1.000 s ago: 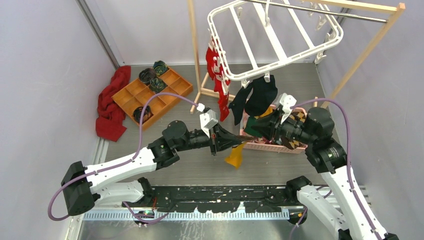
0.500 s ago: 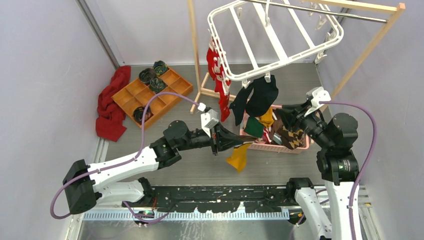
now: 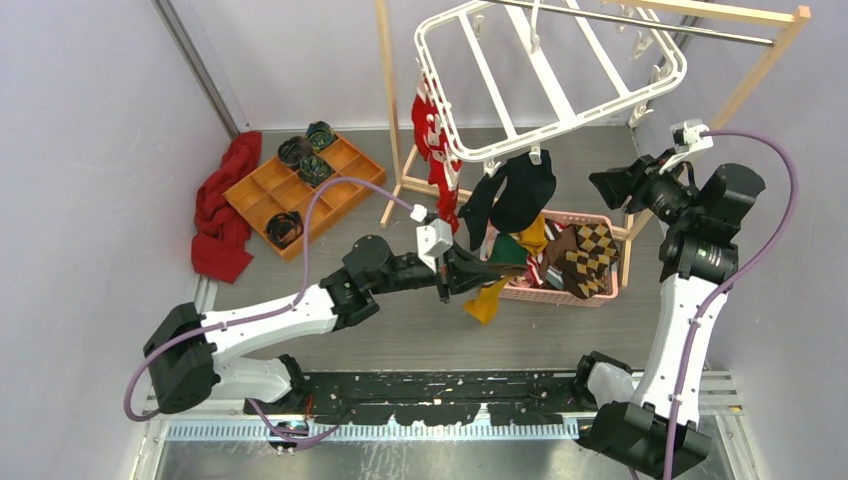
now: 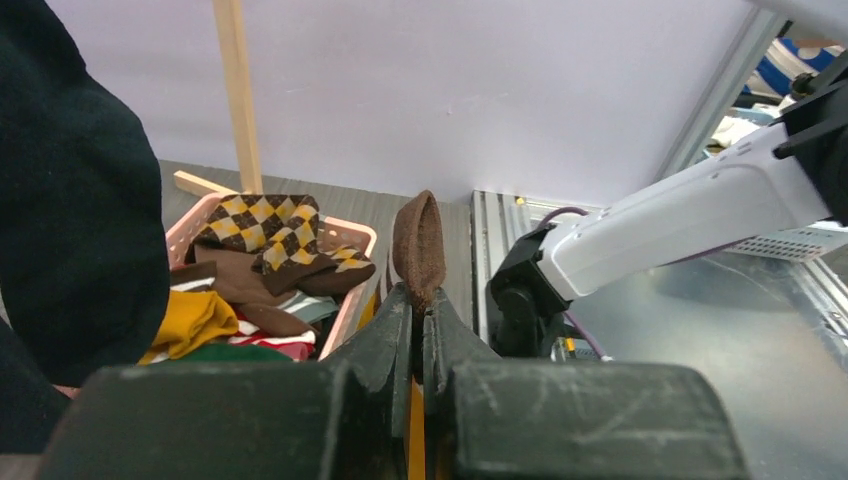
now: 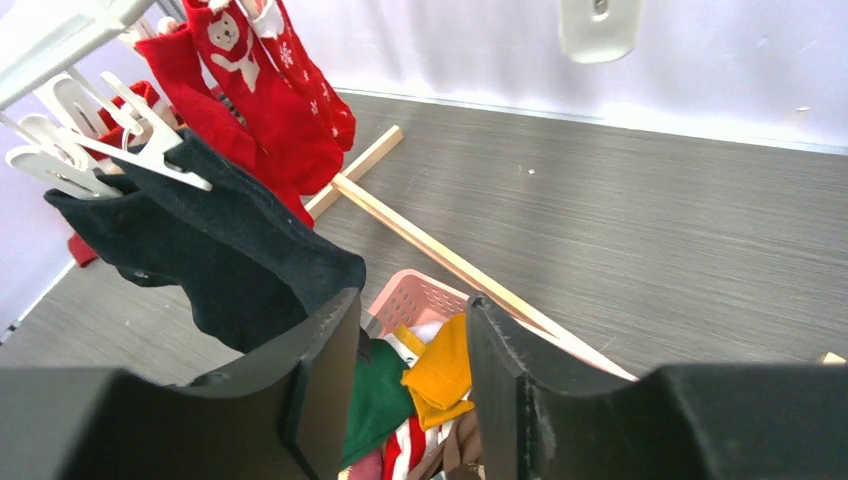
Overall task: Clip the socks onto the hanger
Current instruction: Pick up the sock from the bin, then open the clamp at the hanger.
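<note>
Gripping a mustard-yellow sock [image 3: 487, 298], the left claw [image 3: 472, 275] has its jaws pressed together on the fabric, just at the near left corner of the pink basket [image 3: 548, 293]. In the left wrist view a brown end of that sock pokes up from between the tips, and yellow shows below them. The rest of the sock dangles under the claw above the table [image 3: 400, 330]. Inside the basket lie more socks in a heap, with a brown argyle sock [image 3: 590, 243] on top at the right end. Right of the basket and further back, the right claw [image 3: 603, 185] is raised with its jaws apart and nothing between them, pointing left. Further back, the white hanger [image 3: 562, 124] hangs tilted from the wooden rack [image 3: 745, 90]. Black socks [image 3: 520, 190] are clipped along its near edge, above the basket's left end, and red socks [image 3: 428, 130] along its left edge. At the far left sit a wooden tray [image 3: 340, 190] and a red cloth [image 3: 225, 205]
</note>
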`<move>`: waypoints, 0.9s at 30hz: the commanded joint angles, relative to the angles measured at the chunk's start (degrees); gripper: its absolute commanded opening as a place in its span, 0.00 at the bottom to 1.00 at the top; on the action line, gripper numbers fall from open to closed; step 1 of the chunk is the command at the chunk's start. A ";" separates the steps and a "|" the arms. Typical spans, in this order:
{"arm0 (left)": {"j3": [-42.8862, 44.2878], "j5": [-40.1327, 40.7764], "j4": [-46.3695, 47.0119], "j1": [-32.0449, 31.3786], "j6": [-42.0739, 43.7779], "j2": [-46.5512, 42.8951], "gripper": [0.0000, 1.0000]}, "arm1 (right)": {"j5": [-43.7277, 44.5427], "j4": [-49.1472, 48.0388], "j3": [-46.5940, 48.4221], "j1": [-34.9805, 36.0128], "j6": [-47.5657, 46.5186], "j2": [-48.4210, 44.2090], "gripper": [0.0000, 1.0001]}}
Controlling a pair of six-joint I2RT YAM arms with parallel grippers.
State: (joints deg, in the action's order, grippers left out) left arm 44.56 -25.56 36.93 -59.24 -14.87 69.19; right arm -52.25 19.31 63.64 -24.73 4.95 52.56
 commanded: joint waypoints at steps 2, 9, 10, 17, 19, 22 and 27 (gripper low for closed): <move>7.18 1.00 2.11 -0.09 7.15 4.78 0.00 | -7.66 -4.58 4.87 -3.84 0.33 2.05 0.54; 12.82 6.39 -0.15 2.22 10.80 10.28 0.00 | -8.12 -3.09 5.24 -5.06 -2.49 2.64 0.66; 13.03 7.53 0.29 3.00 10.49 11.02 0.00 | -7.93 -1.65 6.32 -5.06 -3.90 3.20 0.68; 12.67 12.84 3.25 9.88 5.06 13.13 0.00 | -9.94 10.27 11.50 -5.06 -14.45 6.96 0.76; 12.61 14.54 2.75 11.46 4.38 12.91 0.00 | -10.02 12.00 11.76 -5.06 -15.93 7.47 0.77; 12.34 16.21 2.47 14.34 2.06 12.77 0.00 | -10.71 14.51 12.02 -5.06 -18.21 7.83 0.79; 13.14 15.25 2.16 20.63 -3.02 13.35 0.00 | -10.60 23.52 14.27 -5.06 -26.94 8.07 0.82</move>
State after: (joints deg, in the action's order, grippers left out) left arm 55.75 -11.49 36.40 -42.89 -13.34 83.26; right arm -61.65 35.70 74.06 -29.65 -13.72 61.06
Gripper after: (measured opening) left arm 0.025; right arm 0.817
